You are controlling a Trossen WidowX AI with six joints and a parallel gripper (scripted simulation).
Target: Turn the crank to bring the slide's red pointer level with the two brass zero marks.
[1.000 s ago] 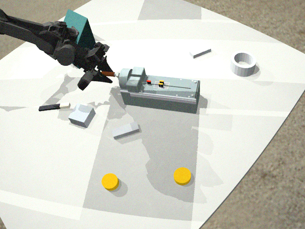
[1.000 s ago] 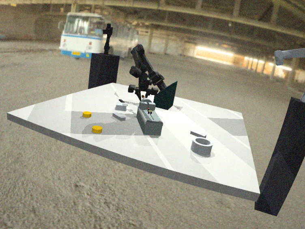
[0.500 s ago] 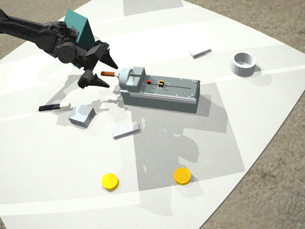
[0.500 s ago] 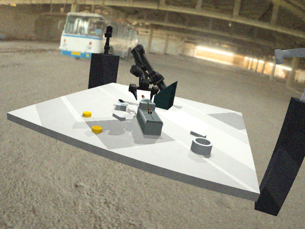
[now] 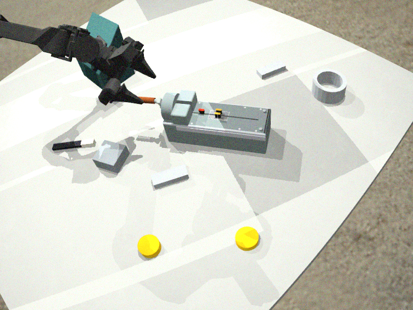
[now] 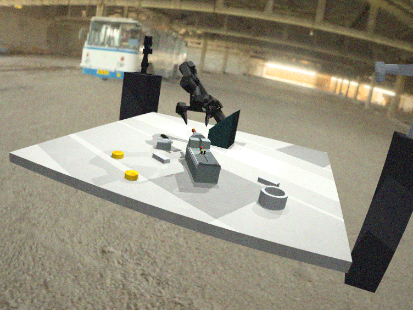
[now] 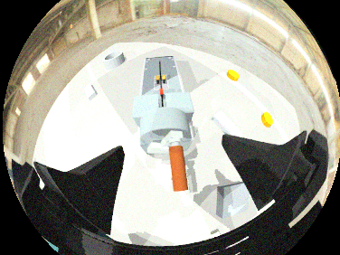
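Observation:
The grey-green machine [image 5: 216, 138] [image 6: 206, 173] [image 7: 165, 118] stands on the table. Its orange crank handle [image 5: 148, 100] [image 6: 193, 130] [image 7: 179, 169] sticks out from the round housing. The red pointer [image 5: 201, 110] [image 7: 161, 91] is on the slot, on the crank side of the two brass marks [image 5: 217, 115] [image 7: 158, 80], with a visible gap; it is not level with them. My gripper [image 5: 148, 89] [image 6: 196, 125] [image 7: 173, 141] is wide open and holds nothing. In the wrist view the handle shows in the gap between the spread fingers, touching neither. In the top view a finger hides its outer end.
A teal wedge block [image 5: 103, 28] [image 6: 224, 130] stands beside the arm. A grey block [image 5: 111, 155] [image 7: 231, 199], a black-and-white bar [image 5: 68, 145] and a pale bar [image 5: 169, 176] lie on the handle side. Two yellow discs [image 5: 149, 245] [image 5: 246, 237] and a grey ring [image 5: 328, 97] lie farther off.

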